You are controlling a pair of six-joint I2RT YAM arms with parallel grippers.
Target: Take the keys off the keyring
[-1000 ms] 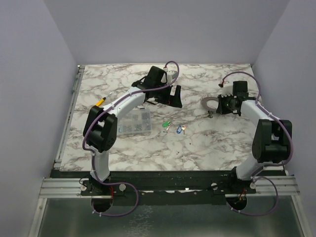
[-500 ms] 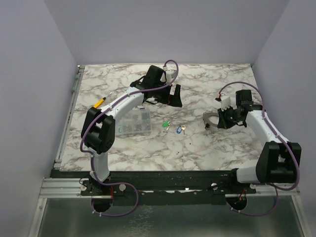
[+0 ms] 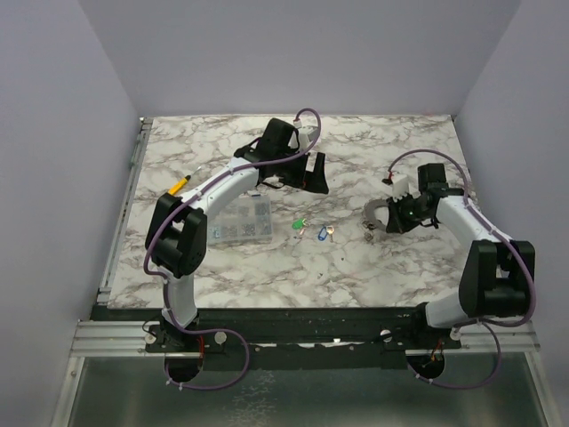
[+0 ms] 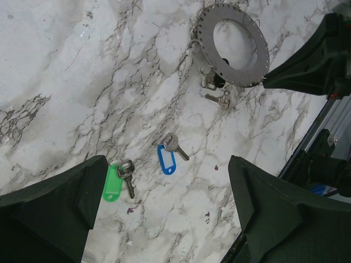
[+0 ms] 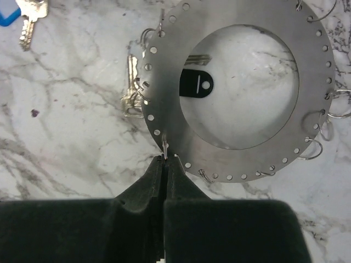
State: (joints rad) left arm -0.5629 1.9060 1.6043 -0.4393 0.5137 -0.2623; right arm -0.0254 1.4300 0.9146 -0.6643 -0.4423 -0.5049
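Keyring [image 5: 162, 82] is a flat grey metal disc with a big round hole and a row of tiny holes punched all round the rim. Thin wire loops hang off the edge here and there. It's not lying flat but tipped up. A small bunch of silver keys [image 4: 219, 96] hangs at its rim, and a black tag [image 5: 196, 84] shows through the hole. Two more lie loose and flat, well apart from it and near each other: the green key [image 4: 112, 182] and the blue key [image 4: 166, 159], each a silver blade on a plastic tag.
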